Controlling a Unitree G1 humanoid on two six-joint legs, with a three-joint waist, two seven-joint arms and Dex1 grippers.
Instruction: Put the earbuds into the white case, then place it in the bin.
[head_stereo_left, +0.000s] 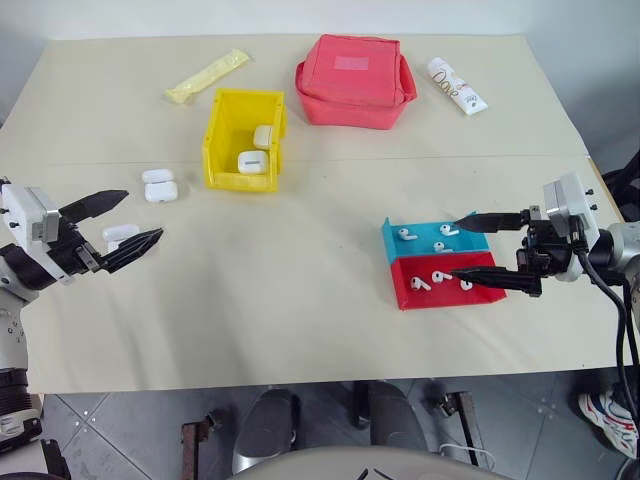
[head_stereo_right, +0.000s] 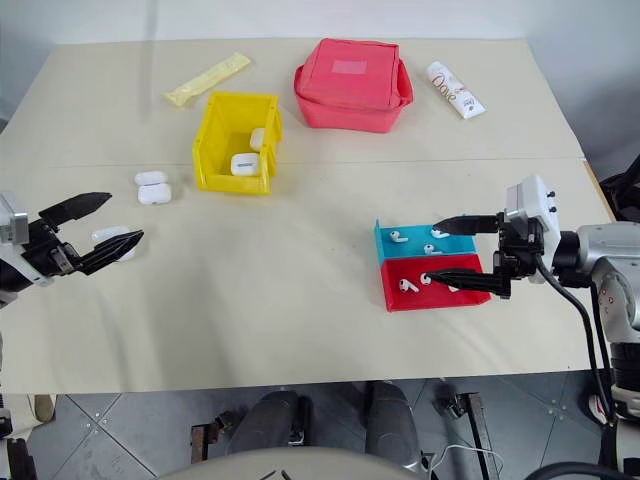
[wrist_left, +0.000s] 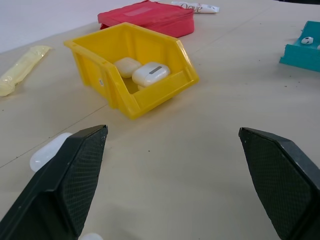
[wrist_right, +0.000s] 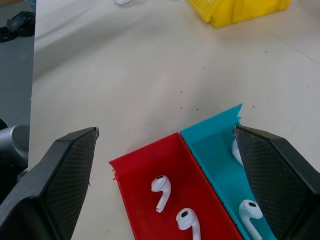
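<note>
While both grippers (left (head_stereo_left: 112, 225), right (head_stereo_left: 478, 250)) are held wide open and empty, the earbuds (head_stereo_left: 431, 277), at lower right, are judged light, slippery, best pinched across the head.

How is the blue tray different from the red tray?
The teal tray is blue-green, while the red tray is bright red. The teal tray lies farther from the robot and the red tray nearer, side by side and touching. Both are shallow, open-topped and hold small white earbuds, and the open right gripper hovers by both.
</note>
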